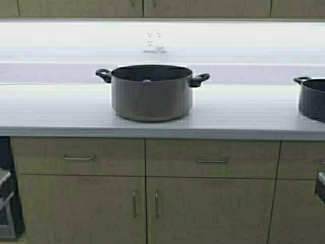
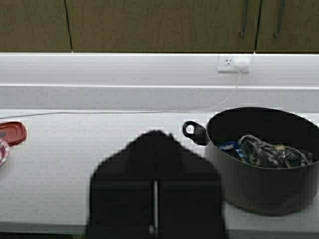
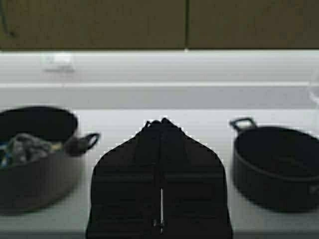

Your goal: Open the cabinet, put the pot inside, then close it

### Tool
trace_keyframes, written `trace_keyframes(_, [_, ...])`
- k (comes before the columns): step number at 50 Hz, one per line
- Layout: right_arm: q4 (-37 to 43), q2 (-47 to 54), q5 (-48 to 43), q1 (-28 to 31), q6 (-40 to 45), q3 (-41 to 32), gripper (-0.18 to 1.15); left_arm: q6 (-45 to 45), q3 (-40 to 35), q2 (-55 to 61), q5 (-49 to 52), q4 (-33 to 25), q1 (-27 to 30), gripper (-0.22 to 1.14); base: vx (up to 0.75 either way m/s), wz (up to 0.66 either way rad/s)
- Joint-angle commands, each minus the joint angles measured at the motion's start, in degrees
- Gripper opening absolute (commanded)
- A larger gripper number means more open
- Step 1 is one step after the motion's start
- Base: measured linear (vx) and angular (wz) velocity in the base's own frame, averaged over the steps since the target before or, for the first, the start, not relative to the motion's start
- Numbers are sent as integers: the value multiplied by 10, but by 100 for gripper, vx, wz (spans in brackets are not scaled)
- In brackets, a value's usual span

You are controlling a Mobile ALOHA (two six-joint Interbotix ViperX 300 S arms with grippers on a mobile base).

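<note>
The pot point(image 1: 151, 96), wide and dark grey with two black loop handles, stands on the white counter point(image 1: 61, 109) in the middle of the high view, with some crumpled packets inside. It also shows in the left wrist view point(image 2: 264, 169) and the right wrist view point(image 3: 35, 164). The wall cabinet point(image 1: 203, 7) runs along the top, doors closed; its slim handles point(image 2: 244, 20) show in the left wrist view. My left gripper point(image 2: 155, 133) is shut and empty, short of the counter edge beside the pot. My right gripper point(image 3: 162, 122) is shut and empty, between the two pots. Both arms show at the side edges of the high view.
A darker, near-black pot point(image 1: 312, 99) stands at the counter's right end, also in the right wrist view point(image 3: 276, 167). A red lid point(image 2: 12, 133) lies far left. A wall outlet point(image 2: 234, 63) with a white cable sits behind the pot. Base cabinets with drawers point(image 1: 78, 157) are below.
</note>
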Motion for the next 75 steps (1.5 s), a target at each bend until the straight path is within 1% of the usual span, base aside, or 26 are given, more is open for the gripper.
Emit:
trace_keyframes(1, [-4, 4, 2, 5, 1, -1, 4, -1, -5, 4, -7, 5, -6, 0, 5, 7])
trace_keyframes(3, [-4, 4, 6, 5, 1, -2, 9, -2, -4, 4, -7, 5, -6, 6, 6, 8])
trace_keyframes(5, [-4, 4, 11, 5, 1, -2, 9, -2, -3, 4, -7, 5, -6, 8, 7, 9])
trace_keyframes(10, [-4, 4, 18, 5, 1, -4, 4, 2, -3, 4, -7, 6, -6, 3, 10, 9])
trace_keyframes(12, [-4, 4, 18, 5, 1, -5, 4, 4, -3, 6, -8, 5, -6, 2, 12, 8])
trace_keyframes(49, [-4, 1, 29, 5, 4, -5, 5, 2, 4, 38, -18, 5, -6, 2, 19, 10])
trace_keyframes(65, [-4, 23, 29, 8, 18, -9, 5, -3, 9, 33, -18, 6, -6, 2, 20, -3])
trace_keyframes(75, [-5, 22, 29, 34, 20, -13, 5, -7, 18, 16, -13, 5, -6, 2, 21, -8])
